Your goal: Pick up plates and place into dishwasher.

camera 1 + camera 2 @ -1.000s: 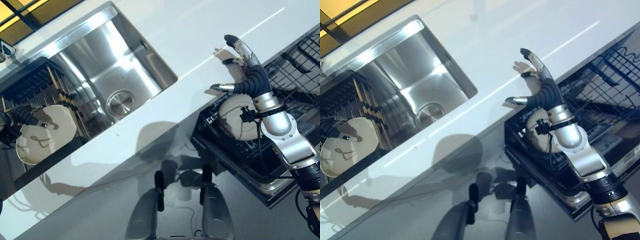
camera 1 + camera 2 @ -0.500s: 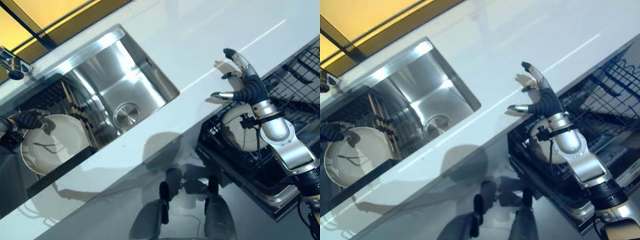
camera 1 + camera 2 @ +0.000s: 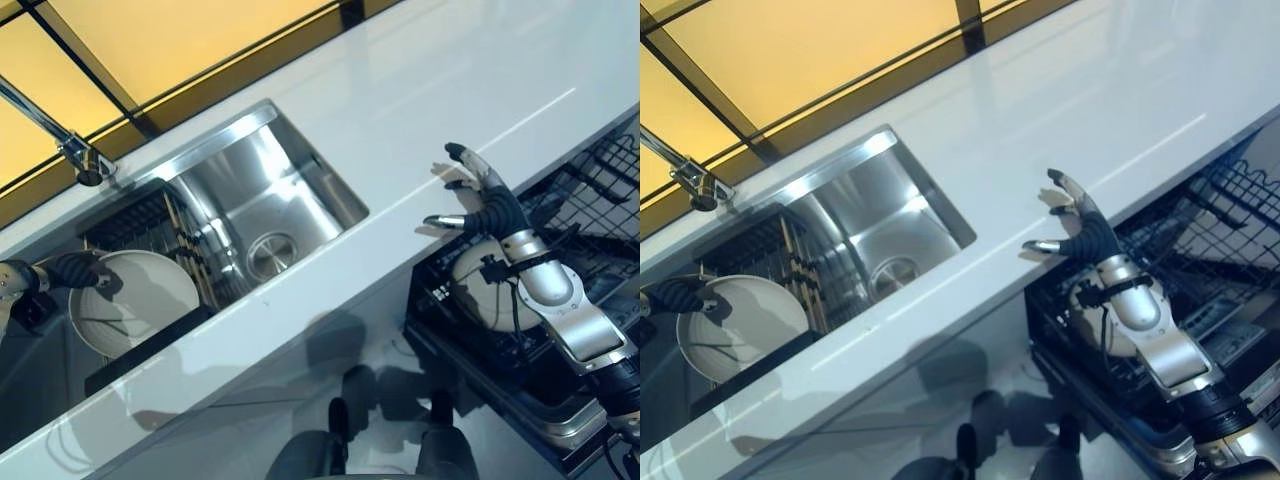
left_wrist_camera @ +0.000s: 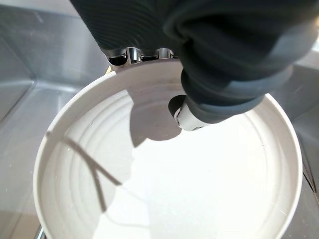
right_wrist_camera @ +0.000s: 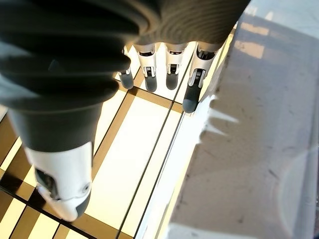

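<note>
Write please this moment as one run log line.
left hand: pinches plate rim over sink | right hand: open above counter | second plate: in dishwasher rack

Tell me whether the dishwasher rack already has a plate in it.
Yes: a white plate stands among the wires of the dishwasher rack, behind the right hand's wrist.

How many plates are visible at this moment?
2. One plate at the sink, pinched by the left hand; one plate standing in the dishwasher rack. Others may be hidden.
</note>
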Robot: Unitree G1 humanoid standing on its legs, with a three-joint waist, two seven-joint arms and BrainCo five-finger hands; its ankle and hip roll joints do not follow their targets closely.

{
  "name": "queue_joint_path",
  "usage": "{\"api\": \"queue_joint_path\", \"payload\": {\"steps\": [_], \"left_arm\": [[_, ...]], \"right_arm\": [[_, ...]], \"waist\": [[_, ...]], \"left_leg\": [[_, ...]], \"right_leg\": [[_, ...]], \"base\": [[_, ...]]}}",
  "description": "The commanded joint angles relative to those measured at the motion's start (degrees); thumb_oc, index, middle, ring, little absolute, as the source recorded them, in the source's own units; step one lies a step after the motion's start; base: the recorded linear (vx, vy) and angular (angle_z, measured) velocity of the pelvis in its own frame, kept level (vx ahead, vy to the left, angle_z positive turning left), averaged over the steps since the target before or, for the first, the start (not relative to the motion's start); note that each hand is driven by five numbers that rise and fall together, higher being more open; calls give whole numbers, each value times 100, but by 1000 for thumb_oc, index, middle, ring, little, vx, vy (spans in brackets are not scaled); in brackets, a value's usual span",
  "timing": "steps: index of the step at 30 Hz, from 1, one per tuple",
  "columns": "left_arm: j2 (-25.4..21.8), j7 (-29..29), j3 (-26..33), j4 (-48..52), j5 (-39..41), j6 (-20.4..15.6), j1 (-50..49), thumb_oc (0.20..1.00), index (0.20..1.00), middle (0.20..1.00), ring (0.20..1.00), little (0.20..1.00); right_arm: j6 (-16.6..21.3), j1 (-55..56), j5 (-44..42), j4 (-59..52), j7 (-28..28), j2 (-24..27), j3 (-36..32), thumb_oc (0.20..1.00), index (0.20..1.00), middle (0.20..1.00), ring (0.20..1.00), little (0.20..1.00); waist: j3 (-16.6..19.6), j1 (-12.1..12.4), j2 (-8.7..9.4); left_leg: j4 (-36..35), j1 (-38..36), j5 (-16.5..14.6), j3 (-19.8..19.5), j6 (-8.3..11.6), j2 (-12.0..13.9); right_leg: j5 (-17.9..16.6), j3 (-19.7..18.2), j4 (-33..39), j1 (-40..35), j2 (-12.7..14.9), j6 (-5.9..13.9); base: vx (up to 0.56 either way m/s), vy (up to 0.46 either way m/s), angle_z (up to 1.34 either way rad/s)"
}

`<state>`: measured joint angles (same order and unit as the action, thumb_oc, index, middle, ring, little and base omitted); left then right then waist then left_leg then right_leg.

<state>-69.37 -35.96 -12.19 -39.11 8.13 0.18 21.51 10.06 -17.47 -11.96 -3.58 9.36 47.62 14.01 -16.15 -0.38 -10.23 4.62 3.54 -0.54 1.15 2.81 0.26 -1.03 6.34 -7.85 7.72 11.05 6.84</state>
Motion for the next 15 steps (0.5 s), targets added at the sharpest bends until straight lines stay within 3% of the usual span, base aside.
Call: {"api": "queue_joint_path", "payload": {"steps": [1,8,15], "left_arm": [[-231,823,673,140,-29,-170,-61,200,200,200,200,200],[-477,1970,1369,435,-457,-321,-117,200,200,200,200,200],[-494,3238,2531,722,-658,-572,-800,200,200,200,200,200]], "right_arm": [[-449,780,23,720,41,-98,-60,1000,1000,1000,1000,1000],[-388,1002,80,748,136,-376,-128,1000,1000,1000,1000,1000],[-353,1365,137,654,262,-678,-364,1000,1000,1000,1000,1000]], "waist": [[170,98,209],[490,274,351],[795,434,502]], "left_leg": [[311,80,-571,-50,-253,-445],[154,-88,-570,-174,-212,-385],[25,-247,-578,-271,-183,-314]], "right_leg": [[339,132,431,-250,-351,-16],[358,250,609,-483,-423,-16],[380,351,762,-699,-503,-28]], "base": [[18,-95,11],[6,-108,7],[3,-108,3]]}}
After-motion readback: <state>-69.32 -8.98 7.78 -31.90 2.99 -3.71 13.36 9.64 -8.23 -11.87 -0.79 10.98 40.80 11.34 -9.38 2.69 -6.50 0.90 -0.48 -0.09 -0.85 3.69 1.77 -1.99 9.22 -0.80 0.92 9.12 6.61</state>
